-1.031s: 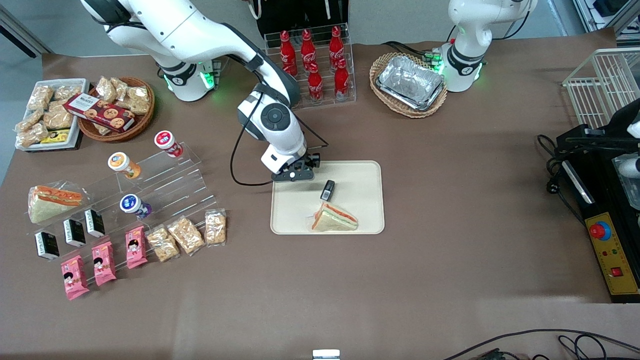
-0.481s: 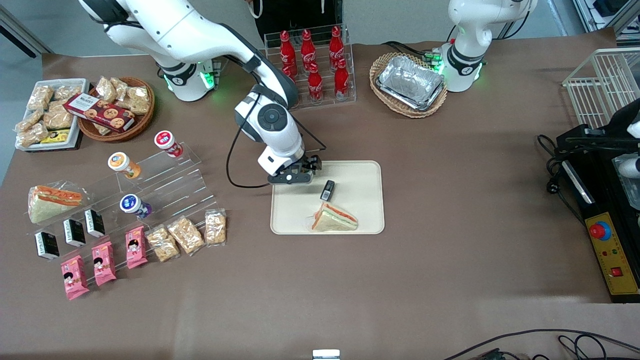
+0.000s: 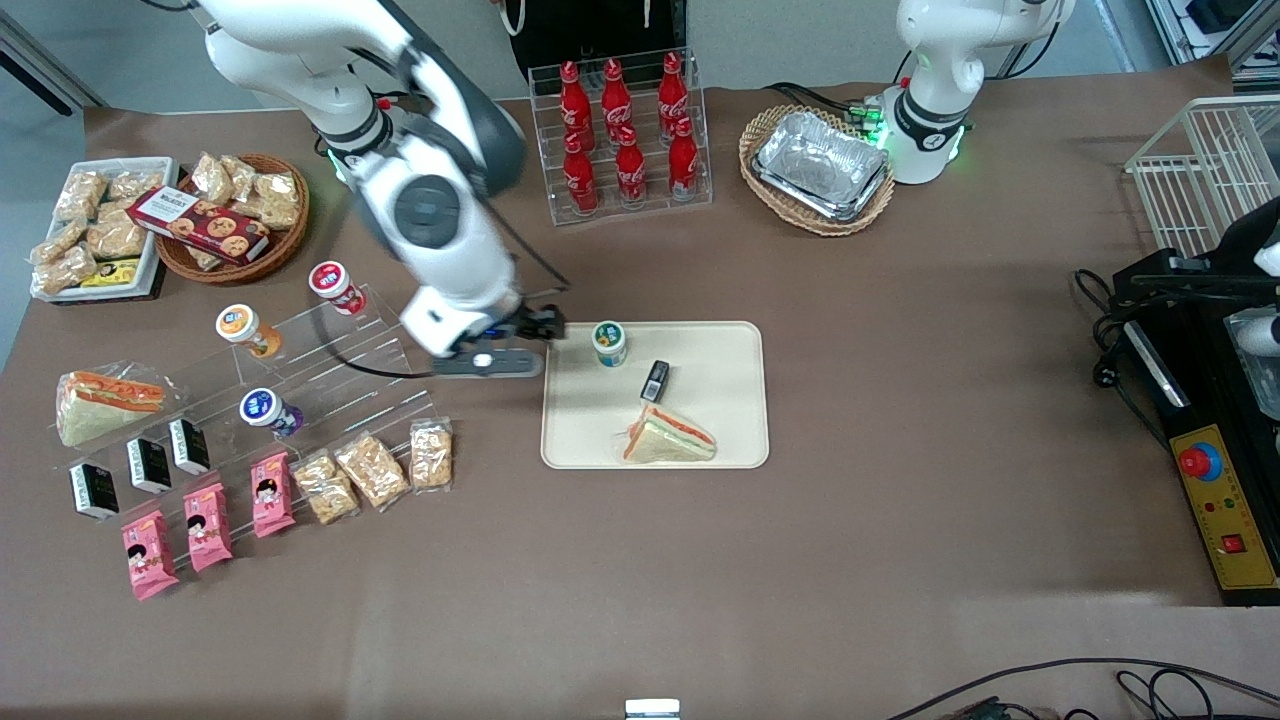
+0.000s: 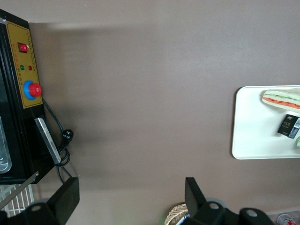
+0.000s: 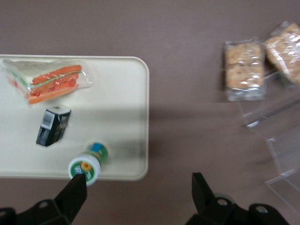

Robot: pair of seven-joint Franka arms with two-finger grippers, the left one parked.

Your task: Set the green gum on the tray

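Observation:
The green gum (image 3: 608, 342) stands upright on the cream tray (image 3: 720, 420), in the tray's corner farthest from the front camera and nearest the working arm. It also shows in the right wrist view (image 5: 86, 167) on the tray (image 5: 117, 93). My right gripper (image 3: 490, 362) is open and empty, high above the bare table just off the tray's edge, toward the working arm's end. Its fingers (image 5: 75, 194) stand wide apart, off the gum.
A wrapped sandwich (image 3: 668, 438) and a small black packet (image 3: 655, 380) also lie on the tray. A clear stepped stand (image 3: 330, 370) with red, orange and blue canisters stands beside the gripper. Snack packs (image 3: 375, 470) lie nearer the camera. Cola bottles (image 3: 625, 130) stand farther off.
The gripper has let go of the green gum, which now stands on the tray. The arm has risen and swung away from the tray toward the stepped stand.

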